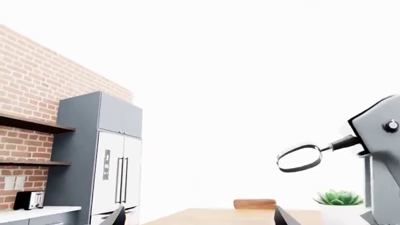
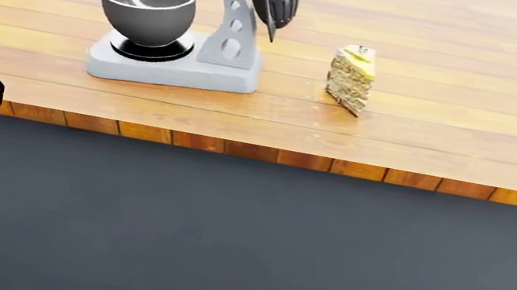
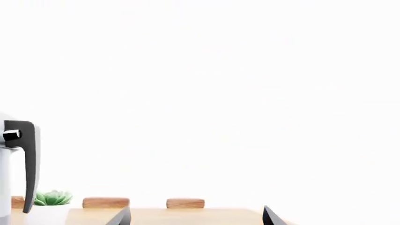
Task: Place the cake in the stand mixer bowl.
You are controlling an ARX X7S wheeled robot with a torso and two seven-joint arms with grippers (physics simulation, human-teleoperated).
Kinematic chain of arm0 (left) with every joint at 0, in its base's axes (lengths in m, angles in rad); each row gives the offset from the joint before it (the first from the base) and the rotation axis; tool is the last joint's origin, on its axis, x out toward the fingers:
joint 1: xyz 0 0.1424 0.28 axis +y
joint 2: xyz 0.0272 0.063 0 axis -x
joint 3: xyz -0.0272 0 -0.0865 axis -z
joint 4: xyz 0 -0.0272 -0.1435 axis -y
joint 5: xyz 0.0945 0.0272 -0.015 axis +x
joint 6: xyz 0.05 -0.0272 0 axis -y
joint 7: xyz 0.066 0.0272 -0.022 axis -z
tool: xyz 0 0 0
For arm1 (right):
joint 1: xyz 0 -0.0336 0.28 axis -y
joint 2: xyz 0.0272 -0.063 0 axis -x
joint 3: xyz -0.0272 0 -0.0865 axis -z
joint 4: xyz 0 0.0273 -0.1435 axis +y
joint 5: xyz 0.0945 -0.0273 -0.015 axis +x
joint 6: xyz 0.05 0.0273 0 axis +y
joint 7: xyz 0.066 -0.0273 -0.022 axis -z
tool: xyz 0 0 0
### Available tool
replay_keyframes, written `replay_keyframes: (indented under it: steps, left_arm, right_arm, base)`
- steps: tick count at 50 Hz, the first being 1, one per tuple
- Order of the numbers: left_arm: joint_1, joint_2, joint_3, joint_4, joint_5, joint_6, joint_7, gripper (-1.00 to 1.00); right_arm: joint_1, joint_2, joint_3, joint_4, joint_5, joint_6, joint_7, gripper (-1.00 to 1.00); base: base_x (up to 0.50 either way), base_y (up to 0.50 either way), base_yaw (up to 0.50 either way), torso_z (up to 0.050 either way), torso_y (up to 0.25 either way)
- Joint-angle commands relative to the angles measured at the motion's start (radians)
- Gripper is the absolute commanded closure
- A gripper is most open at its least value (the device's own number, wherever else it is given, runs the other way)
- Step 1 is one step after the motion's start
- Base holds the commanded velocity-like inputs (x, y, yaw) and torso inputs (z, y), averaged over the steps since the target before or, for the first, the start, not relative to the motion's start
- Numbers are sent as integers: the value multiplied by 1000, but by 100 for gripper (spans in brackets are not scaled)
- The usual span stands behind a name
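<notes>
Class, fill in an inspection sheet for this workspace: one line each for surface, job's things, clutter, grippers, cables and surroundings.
Surface: wooden table, bare at the front edge.
Job's things: cake stands on the table, right of the stand mixer; stand mixer bowl sits empty on the mixer base.
Clutter: potted plant beside the mixer.
Grippers: left gripper and right gripper open, holding nothing, short of the table.
Cables: nothing seen.
Surroundings: brick wall, fridge, toaster, chair backs.
</notes>
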Motion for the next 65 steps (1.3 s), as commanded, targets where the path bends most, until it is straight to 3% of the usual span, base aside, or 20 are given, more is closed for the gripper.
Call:
replay_keyframes:
  steps: [1, 20, 34, 65]
  left_arm:
    - [-4, -29, -34, 51, -3, -33, -7, -100]
    - [5, -33, -11, 50, 5, -25, -16, -100]
    - [12, -41, -4, 47, 8, -20, -19, -100]
    - [22, -50, -24, 56, -4, -23, -29, -100]
  right_arm:
    - [-68, 112, 17, -24, 76, -78, 93, -100]
    - [-81, 148, -34, -17, 66, -117, 114, -100]
    - [-152, 156, -35, -25, -24, -171, 88, -100]
    - [-306, 254, 41, -25, 7, -331, 141, -100]
  base:
    - [0, 500, 0, 0, 0]
    - [0, 500, 0, 0, 0]
    - [9, 35, 0, 0, 0]
    - [487, 0, 0, 0, 0]
